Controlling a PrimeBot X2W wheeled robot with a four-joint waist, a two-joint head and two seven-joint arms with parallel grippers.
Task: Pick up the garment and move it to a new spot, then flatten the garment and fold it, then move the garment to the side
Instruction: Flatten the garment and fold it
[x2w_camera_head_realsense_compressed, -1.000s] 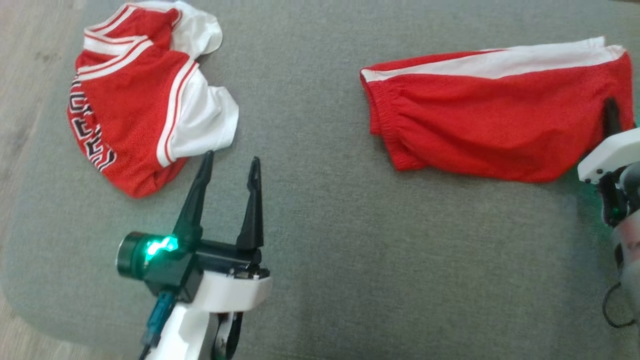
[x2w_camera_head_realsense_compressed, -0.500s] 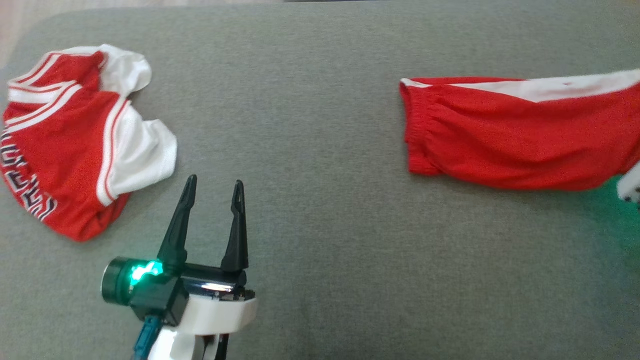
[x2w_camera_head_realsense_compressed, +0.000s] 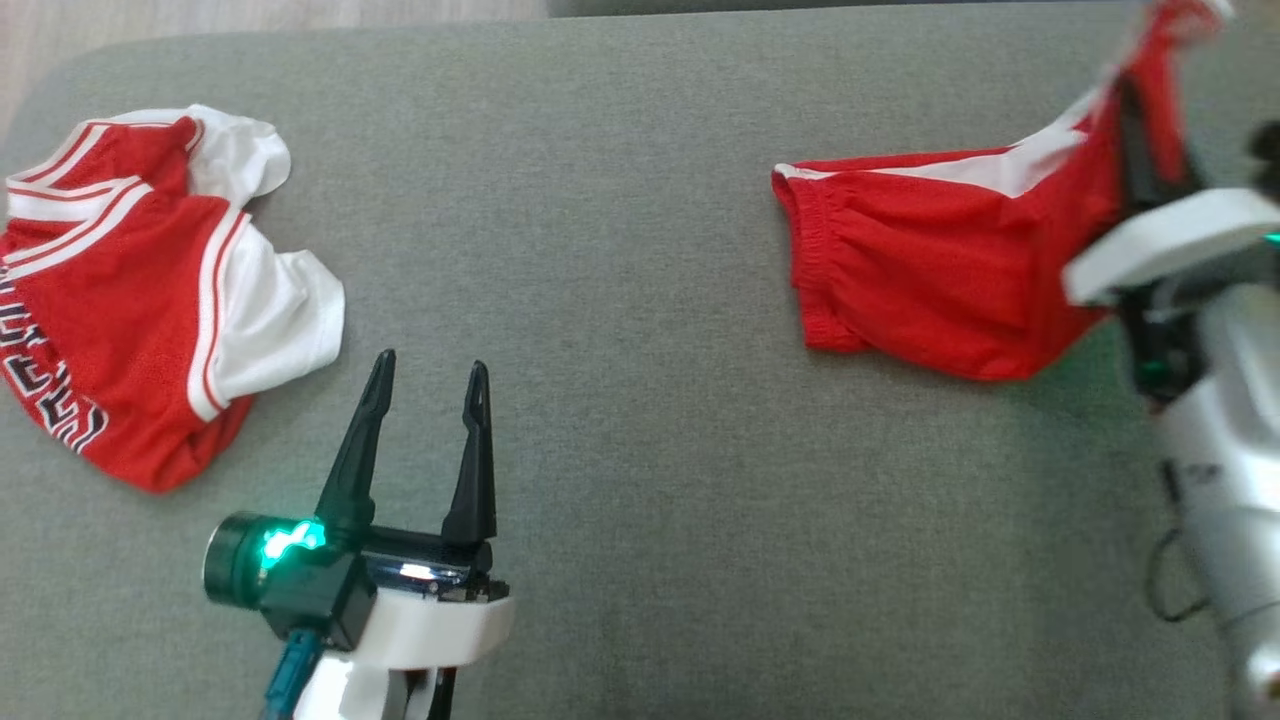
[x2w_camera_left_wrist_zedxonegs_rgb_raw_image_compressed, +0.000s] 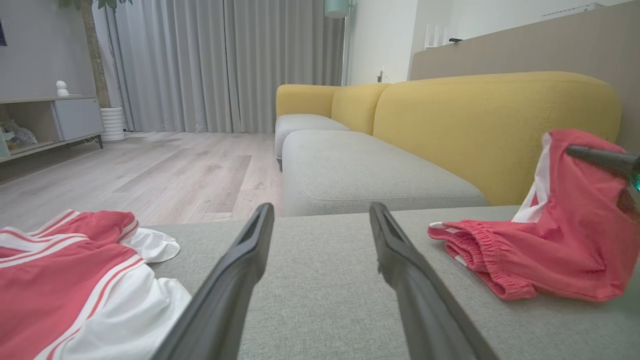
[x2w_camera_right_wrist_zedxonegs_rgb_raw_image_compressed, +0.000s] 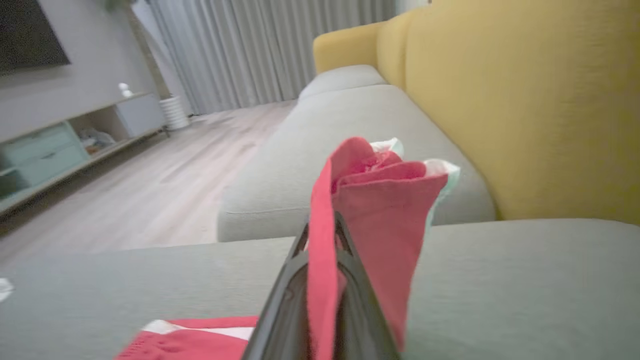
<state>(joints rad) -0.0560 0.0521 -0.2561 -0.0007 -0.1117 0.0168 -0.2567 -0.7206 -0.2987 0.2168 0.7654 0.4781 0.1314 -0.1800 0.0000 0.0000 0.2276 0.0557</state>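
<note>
Where the right gripper clamps its raised end at two o'clock, the one red shorts trails onto the cushion; one jersey lies at nine o'clock; the left gripper gapes empty at seven

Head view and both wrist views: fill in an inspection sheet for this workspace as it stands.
Surface: grey cushion, flat and fabric-covered.
Job's things: red shorts, one end lifted by the right gripper, waistband end resting on the cushion.
Clutter: red and white jersey, crumpled at the cushion's left end.
Grippers: right gripper, jaws shut on the shorts; left gripper, jaws apart, holding nothing, over bare cushion.
Cables: dark cable looped beside the right forearm; blue cable at the left wrist.
Surroundings: yellow sofa back, wood floor, grey curtains, shelf unit.
</note>
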